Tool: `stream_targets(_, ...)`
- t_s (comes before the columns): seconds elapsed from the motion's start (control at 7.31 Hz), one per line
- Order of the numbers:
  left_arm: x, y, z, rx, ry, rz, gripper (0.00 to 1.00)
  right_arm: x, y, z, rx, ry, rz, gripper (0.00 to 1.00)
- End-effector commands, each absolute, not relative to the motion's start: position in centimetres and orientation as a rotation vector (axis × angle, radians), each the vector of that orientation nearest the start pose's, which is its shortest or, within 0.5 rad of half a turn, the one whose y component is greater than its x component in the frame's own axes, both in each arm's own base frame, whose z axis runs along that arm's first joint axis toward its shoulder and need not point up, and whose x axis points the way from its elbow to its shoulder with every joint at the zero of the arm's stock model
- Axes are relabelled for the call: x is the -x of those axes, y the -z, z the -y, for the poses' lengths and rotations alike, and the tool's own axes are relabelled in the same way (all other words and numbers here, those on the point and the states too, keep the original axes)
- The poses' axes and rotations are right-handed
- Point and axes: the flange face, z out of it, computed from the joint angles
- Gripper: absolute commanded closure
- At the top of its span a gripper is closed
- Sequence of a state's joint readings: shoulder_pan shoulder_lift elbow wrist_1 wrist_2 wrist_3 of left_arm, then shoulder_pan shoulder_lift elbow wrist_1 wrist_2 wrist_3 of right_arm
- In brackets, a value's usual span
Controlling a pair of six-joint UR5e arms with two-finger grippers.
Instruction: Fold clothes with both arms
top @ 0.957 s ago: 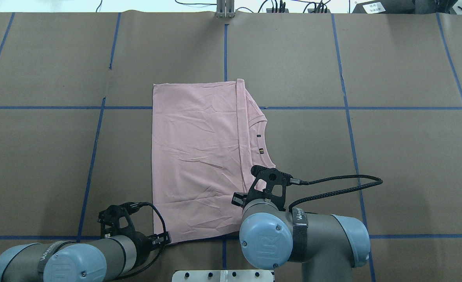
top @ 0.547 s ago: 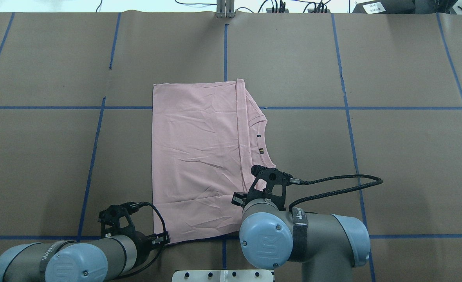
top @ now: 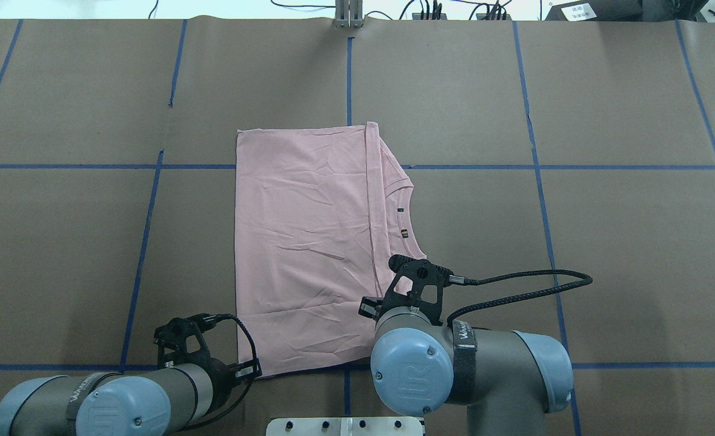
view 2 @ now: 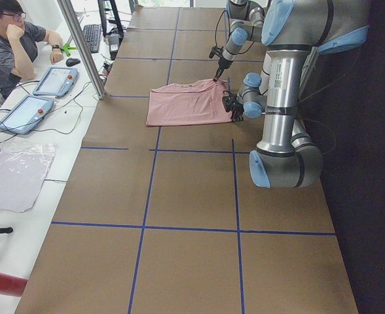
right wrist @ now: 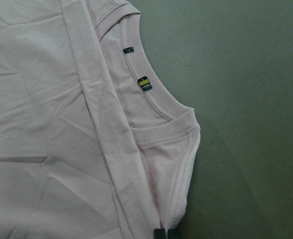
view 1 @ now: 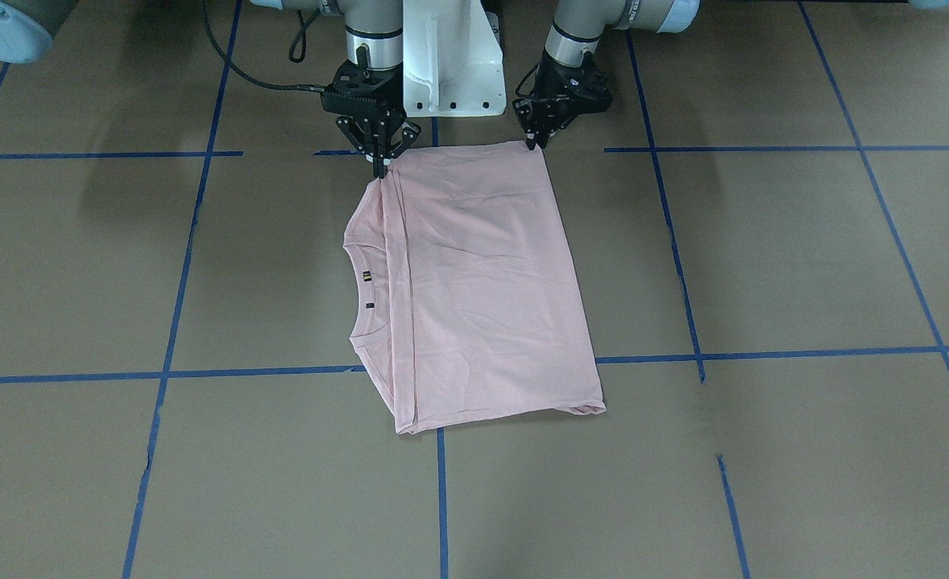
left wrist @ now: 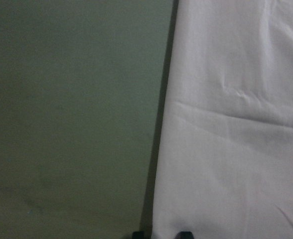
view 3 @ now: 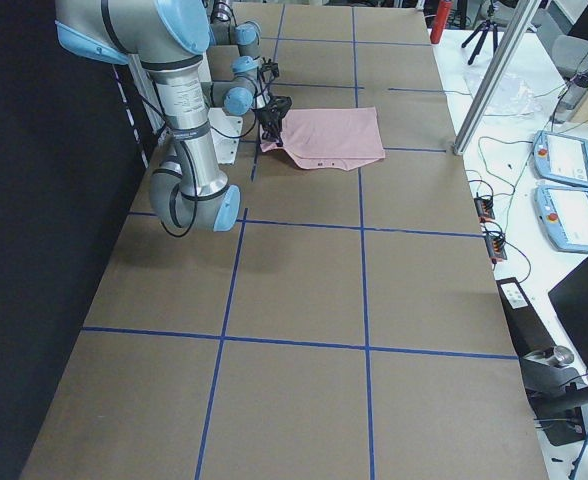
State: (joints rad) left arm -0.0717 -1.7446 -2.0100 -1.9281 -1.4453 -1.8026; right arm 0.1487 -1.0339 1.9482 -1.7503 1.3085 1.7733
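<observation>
Brown paper covers the bench (top: 60, 242), ruled into squares by blue tape lines (top: 141, 254). Nearest the robot, both pincers sit down at the near edge of the pale pink T-shirt (top: 303, 242), one at each corner. The right pincer (view 1: 380, 165) has its tips almost together, pinching the shoulder corner beside the neckline (right wrist: 151, 99). The left pincer (view 1: 536, 145) stands at the other near corner. Its wrist view shows two dark fingertips (left wrist: 186, 234) a little apart, with the cloth's edge between them, and I cannot tell whether they grip it yet. From there the shirt lies flat, plain side up, already folded into a tidy rectangle in the middle of the bench, running away to a straight far edge.

This looks like the corner grasp for shifting the shirt. The next move would call for both arms to drag the shirt by its near edge towards the robot, keeping the cloth taut so the layers don't slide apart.
</observation>
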Motion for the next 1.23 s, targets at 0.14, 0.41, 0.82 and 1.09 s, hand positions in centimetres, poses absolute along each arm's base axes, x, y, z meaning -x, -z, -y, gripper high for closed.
stream_targets(0.14, -51.0, -31.2, 18.6, -0.064, 0.289, -1.014, 1.0, 56.4, -22.2, 24.7, -0.234, -0.433, 0.742, 1.0)
stream_targets(0.41, -48.3, -27.7, 19.4, -0.099, 0.254, -1.077, 1.0, 53.5, -21.6, 24.5, -0.23, -0.433, 0.751, 1.0)
stream_targets(0.82, -38.9, -18.9, 19.3, -0.005, 0.174, -1.117, 1.0, 44.7, -16.5, 21.3, -0.191, -0.397, 0.769, 1.0)
stream_targets(1.09, -37.9, -12.6, 20.3, -0.031, 0.152, -1.122, 1.0, 44.5, -16.6, 20.8, -0.188, -0.385, 0.748, 1.0)
